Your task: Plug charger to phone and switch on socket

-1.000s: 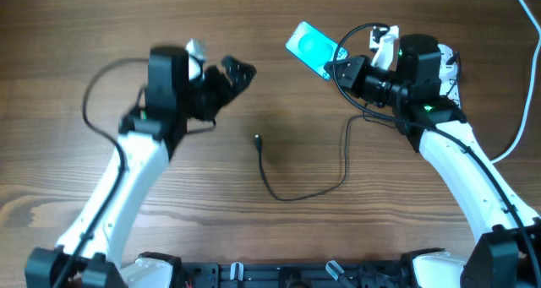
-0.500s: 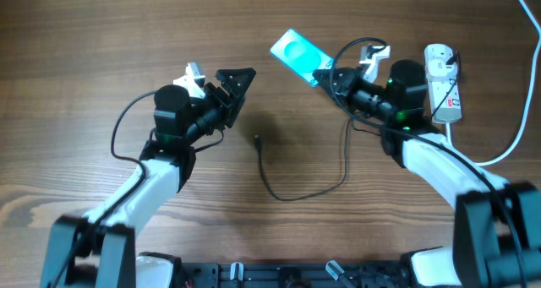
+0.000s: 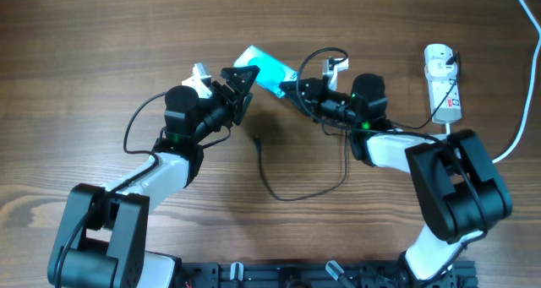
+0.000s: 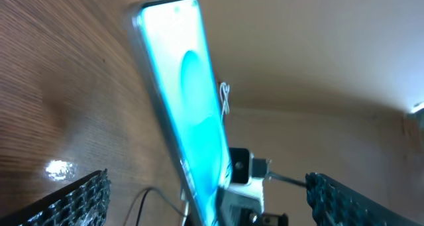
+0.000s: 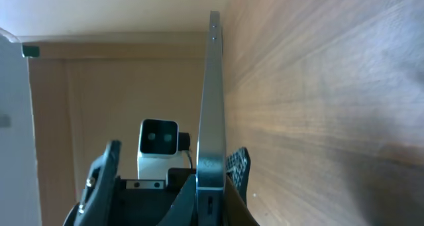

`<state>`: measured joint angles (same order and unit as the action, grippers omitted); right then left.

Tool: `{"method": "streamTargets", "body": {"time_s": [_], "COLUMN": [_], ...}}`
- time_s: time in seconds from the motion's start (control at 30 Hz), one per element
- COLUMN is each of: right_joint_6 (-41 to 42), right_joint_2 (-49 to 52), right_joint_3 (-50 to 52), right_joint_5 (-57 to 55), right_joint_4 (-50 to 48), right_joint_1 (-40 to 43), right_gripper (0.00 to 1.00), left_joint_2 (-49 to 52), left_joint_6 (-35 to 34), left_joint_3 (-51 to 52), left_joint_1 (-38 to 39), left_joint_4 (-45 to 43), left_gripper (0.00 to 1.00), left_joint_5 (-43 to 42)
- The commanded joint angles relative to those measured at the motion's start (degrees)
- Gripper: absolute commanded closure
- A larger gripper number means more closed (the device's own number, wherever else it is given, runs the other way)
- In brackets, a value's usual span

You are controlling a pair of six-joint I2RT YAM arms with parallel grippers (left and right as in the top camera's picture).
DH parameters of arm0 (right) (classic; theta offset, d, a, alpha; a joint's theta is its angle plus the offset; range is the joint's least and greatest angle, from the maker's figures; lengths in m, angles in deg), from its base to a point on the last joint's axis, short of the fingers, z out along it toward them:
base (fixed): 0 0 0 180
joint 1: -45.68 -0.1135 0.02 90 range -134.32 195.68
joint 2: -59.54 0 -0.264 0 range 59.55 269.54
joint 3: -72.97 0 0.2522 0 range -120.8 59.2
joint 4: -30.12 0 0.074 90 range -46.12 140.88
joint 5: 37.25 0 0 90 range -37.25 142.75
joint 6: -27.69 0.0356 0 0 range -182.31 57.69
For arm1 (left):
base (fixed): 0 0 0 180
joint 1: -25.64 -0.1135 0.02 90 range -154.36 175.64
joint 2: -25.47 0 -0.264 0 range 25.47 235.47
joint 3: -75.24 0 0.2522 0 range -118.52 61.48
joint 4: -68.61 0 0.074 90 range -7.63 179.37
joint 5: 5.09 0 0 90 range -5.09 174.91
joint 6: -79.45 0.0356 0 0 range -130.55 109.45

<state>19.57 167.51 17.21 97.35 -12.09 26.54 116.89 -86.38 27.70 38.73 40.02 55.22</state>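
Note:
The phone [image 3: 264, 68], with its turquoise screen, is held above the table by my right gripper [image 3: 292, 88], which is shut on its right end. In the right wrist view the phone [image 5: 212, 100] shows edge-on, clamped at my right gripper [image 5: 212, 209]. My left gripper [image 3: 244, 85] is open, with the phone's left end at its fingers. In the left wrist view the phone [image 4: 185, 100] stands between the spread fingers of my left gripper [image 4: 209, 203]. The charger's connector tip [image 3: 257, 139] lies free on the table, and its black cable [image 3: 292, 196] loops to the right. The socket [image 3: 443, 92] lies at the far right.
A white cord [image 3: 524, 111] runs from the socket along the right edge of the table. A thin black cable [image 3: 142, 123] hangs by my left arm. The wooden table [image 3: 101, 51] shows bare wood at left and front.
My right gripper has carried the phone left toward the middle of the table. My left arm has swung right, and its open fingers have come up to the phone's left end.

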Motion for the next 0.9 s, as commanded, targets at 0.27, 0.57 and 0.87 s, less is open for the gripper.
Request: {"method": "streamTargets", "body": {"time_s": [0.27,0.57,0.87], "right_joint_6": [2.3,3.7,4.2], "right_joint_2": [0.8,0.8,0.8], "right_joint_3": [-0.4,-0.4,-0.4], "right_joint_5": [0.9,0.5,0.9], "right_joint_4": [-2.5,-2.5,-3.8], "right_joint_1": [-4.9,-5.8,-8.2], "right_gripper": [0.96,0.96,0.96], "left_joint_2": [0.7,0.7,0.7], "left_joint_6": [-3.1,-4.9,-5.7], "left_joint_3": [0.2,0.2,0.2], "left_joint_1": [0.1,0.1,0.0], "left_joint_4": [-3.3,-6.8,-7.0], "left_gripper": [0.0,0.05,0.07], "left_joint_5": [3.6,3.8,4.3]}}
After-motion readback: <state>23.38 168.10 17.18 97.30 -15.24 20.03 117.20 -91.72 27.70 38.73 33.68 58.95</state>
